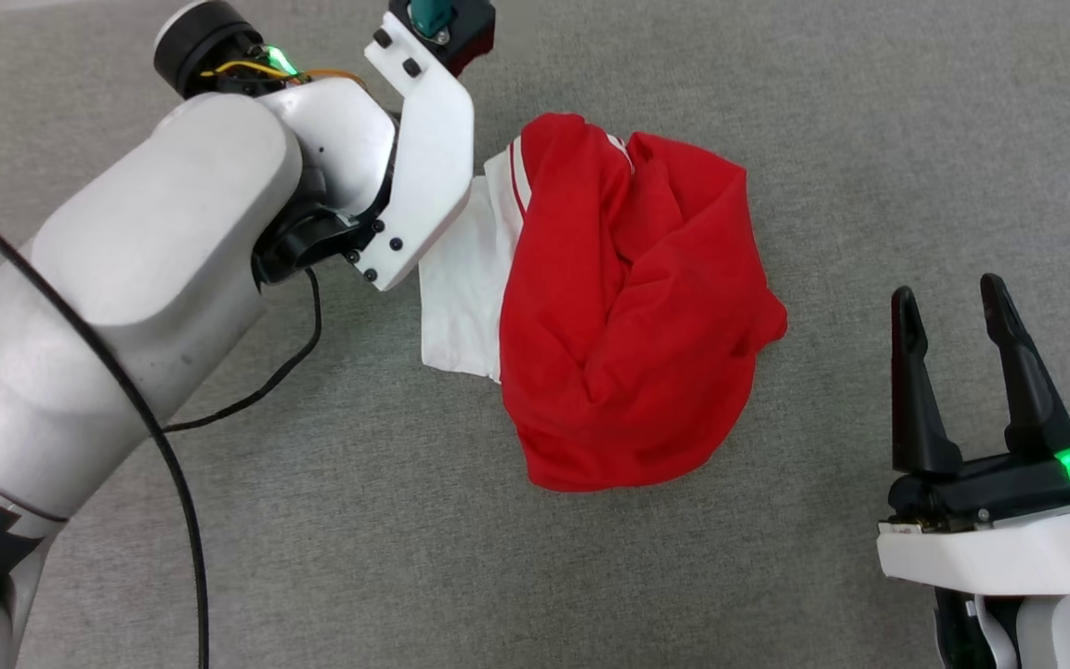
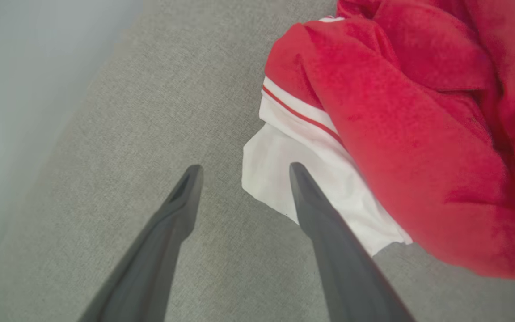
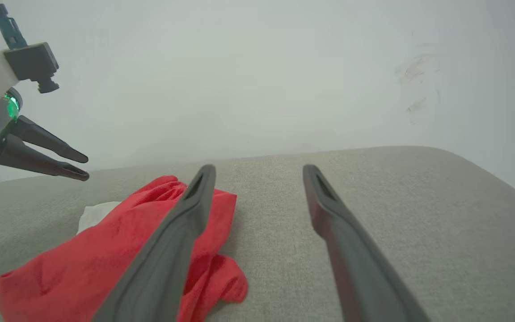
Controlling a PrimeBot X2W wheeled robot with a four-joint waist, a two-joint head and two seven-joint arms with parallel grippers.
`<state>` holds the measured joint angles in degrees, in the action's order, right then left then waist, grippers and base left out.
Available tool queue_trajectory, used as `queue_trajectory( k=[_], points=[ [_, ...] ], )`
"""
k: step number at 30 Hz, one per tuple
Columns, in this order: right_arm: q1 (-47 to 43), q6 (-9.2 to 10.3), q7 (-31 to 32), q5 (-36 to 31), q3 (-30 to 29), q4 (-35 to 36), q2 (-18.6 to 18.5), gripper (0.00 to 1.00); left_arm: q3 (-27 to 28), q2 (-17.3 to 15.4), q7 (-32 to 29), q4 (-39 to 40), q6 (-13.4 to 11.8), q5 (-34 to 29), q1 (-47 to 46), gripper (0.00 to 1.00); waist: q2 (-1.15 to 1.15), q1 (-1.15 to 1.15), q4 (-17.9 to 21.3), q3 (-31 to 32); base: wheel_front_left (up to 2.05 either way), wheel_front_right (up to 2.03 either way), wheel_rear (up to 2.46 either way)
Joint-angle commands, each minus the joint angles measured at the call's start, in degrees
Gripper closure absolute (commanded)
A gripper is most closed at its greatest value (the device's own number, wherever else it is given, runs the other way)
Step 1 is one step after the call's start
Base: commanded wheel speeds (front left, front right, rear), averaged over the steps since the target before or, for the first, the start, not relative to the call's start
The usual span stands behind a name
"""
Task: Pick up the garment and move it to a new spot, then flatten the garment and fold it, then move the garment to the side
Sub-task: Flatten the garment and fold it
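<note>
While the crumpled red shirt (image 1: 628, 316) lies between them, the left claw (image 2: 245, 167) and right claw (image 1: 946, 286) both hang spread apart, gripping nothing.

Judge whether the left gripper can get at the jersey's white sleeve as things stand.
Probably yes. The left gripper hangs open beside the white sleeve, one finger over its edge. The red body of the jersey leaves that sleeve uncovered, and nothing stands between on the grey surface.
</note>
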<state>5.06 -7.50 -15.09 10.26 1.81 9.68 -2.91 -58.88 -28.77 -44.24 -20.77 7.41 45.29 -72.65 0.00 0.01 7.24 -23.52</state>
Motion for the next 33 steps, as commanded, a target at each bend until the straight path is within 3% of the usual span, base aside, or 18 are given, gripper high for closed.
queue_trajectory(
  k=[1, 9, 16, 17, 18, 19, 27, 33],
  points=[
    [1.28, 0.02, -0.12, 0.31, 0.00, 0.25, 0.05, 0.00, -1.94, -0.27, -1.75, -0.50, -0.05, 2.17, -1.53, 0.00, 0.00, -0.01, 0.66, -1.62, 0.00, 0.00, 0.00],
    [3.42, 0.02, -0.11, 1.29, 0.52, 0.56, 0.04, 0.00, -12.45, -1.17, -8.84, -2.83, -0.04, 7.65, -5.93, 0.00, 0.00, -0.01, 2.18, -6.00, 0.00, 0.00, 0.00],
    [4.57, 0.02, -0.11, 1.92, 0.56, 0.52, 0.05, 0.00, -15.25, -2.15, -12.75, -1.07, -0.03, 8.10, -2.52, 0.00, 0.00, -0.01, 3.20, -7.84, 0.00, 0.00, 0.00],
    [4.60, 0.02, -0.11, 1.95, 0.46, 0.46, 0.05, 0.00, -15.35, -2.09, -12.76, -0.67, -0.03, 7.99, -1.96, 0.07, 0.00, -0.01, 3.18, -7.86, 0.00, 0.00, 0.00],
    [4.57, 0.02, -0.11, 1.95, 0.34, 0.34, 0.05, 0.00, -15.39, -1.93, -12.52, -0.31, -0.02, 8.10, -1.62, 0.71, 0.00, -0.01, 3.08, -7.81, 0.00, 0.00, 0.00],
    [4.47, 0.02, -0.11, 1.89, 0.22, 0.23, 0.05, 0.00, -15.41, -1.72, -12.31, 0.01, -0.01, 8.35, -1.49, 1.00, 0.00, -0.01, 2.92, -7.65, 0.00, 0.00, 0.00],
    [2.88, 0.02, -0.11, 0.36, 0.19, -0.70, 0.04, 0.00, -14.57, -1.92, -5.50, -0.24, -0.03, 9.93, -3.59, 1.00, 0.00, -0.01, 0.28, -3.10, 0.00, 0.00, 0.00],
    [1.28, 0.02, -0.11, -0.59, 0.12, -1.24, 0.04, 0.00, -14.50, -4.28, -0.16, -0.26, -0.03, 12.63, -1.97, 1.00, 0.00, -0.01, -2.15, 0.89, 0.00, 0.00, 0.00]
  ],
)
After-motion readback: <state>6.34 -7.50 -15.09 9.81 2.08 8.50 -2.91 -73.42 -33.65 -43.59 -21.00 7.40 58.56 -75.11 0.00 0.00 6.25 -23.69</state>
